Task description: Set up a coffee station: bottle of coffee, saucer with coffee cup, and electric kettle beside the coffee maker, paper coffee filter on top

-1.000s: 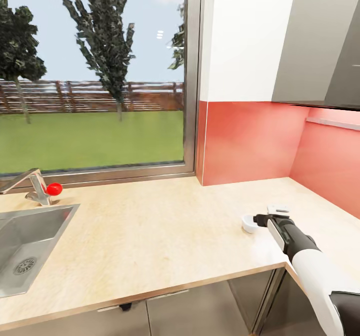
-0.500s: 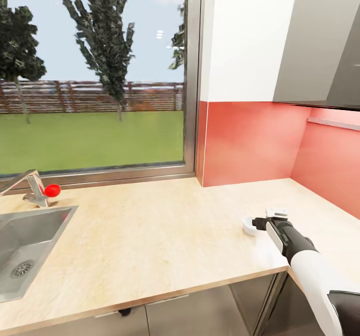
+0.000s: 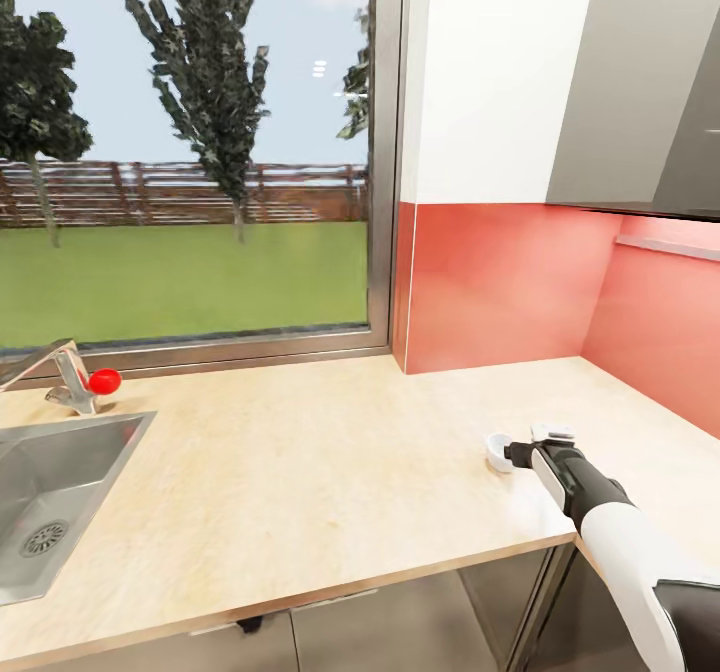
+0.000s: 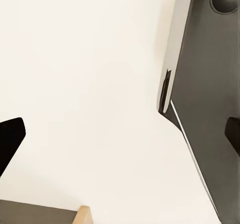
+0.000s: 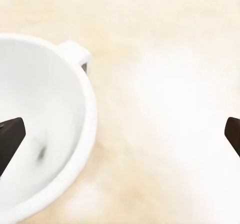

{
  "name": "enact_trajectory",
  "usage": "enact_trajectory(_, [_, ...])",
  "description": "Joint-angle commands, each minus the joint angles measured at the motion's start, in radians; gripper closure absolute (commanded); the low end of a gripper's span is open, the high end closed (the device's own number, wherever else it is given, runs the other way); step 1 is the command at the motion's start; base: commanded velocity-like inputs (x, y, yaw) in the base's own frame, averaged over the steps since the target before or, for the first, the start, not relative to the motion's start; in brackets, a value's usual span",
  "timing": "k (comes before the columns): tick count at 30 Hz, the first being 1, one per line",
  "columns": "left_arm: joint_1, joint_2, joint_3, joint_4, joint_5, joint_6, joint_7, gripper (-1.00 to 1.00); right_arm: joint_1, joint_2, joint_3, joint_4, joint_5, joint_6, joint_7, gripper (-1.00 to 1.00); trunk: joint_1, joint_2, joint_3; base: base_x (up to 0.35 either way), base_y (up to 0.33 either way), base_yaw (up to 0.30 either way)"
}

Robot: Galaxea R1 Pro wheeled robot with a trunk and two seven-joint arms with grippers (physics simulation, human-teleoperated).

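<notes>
A small white coffee cup (image 3: 496,450) stands upright on the light beige kitchen countertop (image 3: 300,472), about midway between its front and back edges at the right. My right gripper (image 3: 517,450) reaches in low from the right and sits against the cup. In the right wrist view the coffee cup (image 5: 45,129) is seen from above, its handle (image 5: 75,54) pointing away. The right gripper (image 5: 120,134) is open: one dark fingertip (image 5: 10,136) hangs over the cup's inside and the other over bare counter. My left gripper (image 4: 120,134) is open with nothing between its fingers.
A steel sink (image 3: 60,492) with a tap and red knob (image 3: 102,381) lies at the counter's left. A large window (image 3: 190,152) and red backsplash (image 3: 500,282) back the counter, which turns a corner at the right under a grey wall cabinet (image 3: 640,82). Grey cabinet fronts (image 3: 400,622) run below.
The head view has shifted slightly. My right wrist has dropped a little lower beside the coffee cup, which has stayed where it was.
</notes>
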Motion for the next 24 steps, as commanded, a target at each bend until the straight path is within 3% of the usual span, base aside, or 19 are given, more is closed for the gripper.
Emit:
enact_trajectory(1, [-0.001, 0.000, 0.007, 0.002, 0.003, -0.006, 0.000, -1.00, 0.000, 0.000, 0.000, -0.002, -0.008, 0.004, -0.005, -1.00, 0.000, -0.001, -0.001, 0.042, 0.000, 0.000])
enact_trajectory(24, [0.000, -0.001, 0.007, 0.002, 0.003, -0.007, 0.000, -1.00, 0.000, 0.005, 0.002, 0.032, -0.010, 0.004, -0.003, -1.00, 0.000, -0.001, -0.001, 0.027, 0.000, 0.000])
